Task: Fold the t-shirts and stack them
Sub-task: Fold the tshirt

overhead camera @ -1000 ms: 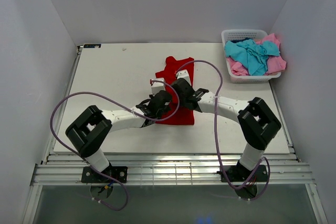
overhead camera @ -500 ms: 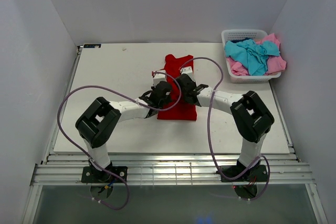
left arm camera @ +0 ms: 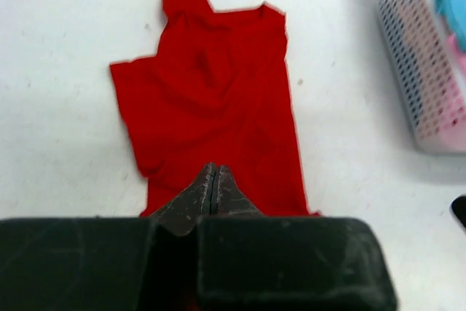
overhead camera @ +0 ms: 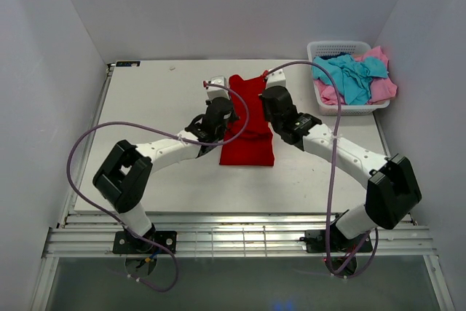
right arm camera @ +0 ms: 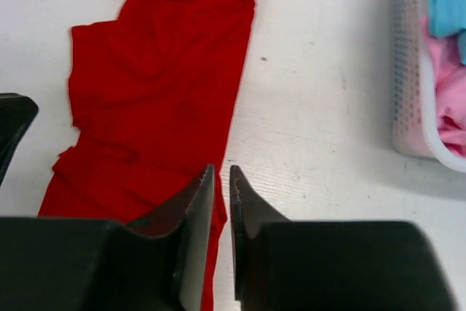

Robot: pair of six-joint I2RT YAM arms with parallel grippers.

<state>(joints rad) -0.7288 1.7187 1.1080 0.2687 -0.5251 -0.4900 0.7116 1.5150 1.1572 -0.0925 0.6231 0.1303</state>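
red t-shirt point(overhead camera: 249, 143) lies folded narrow and rumpled, one sleeve out.

Bare table point(overhead camera: 145, 100) lies open left of the red t-shirt point(overhead camera: 247, 129). To its right, a free strip runs up to the white lattice basket point(overhead camera: 346, 109), which blocks the far right corner.

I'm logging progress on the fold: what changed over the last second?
Both arms travelled up the red t-shirt, away from their bases. The left gripper now hangs over its left side and the right gripper at its right edge, with that arm stretched out. The shirt's near hem is still exposed. The basket with the turquoise shirt and pink shirt stayed put.
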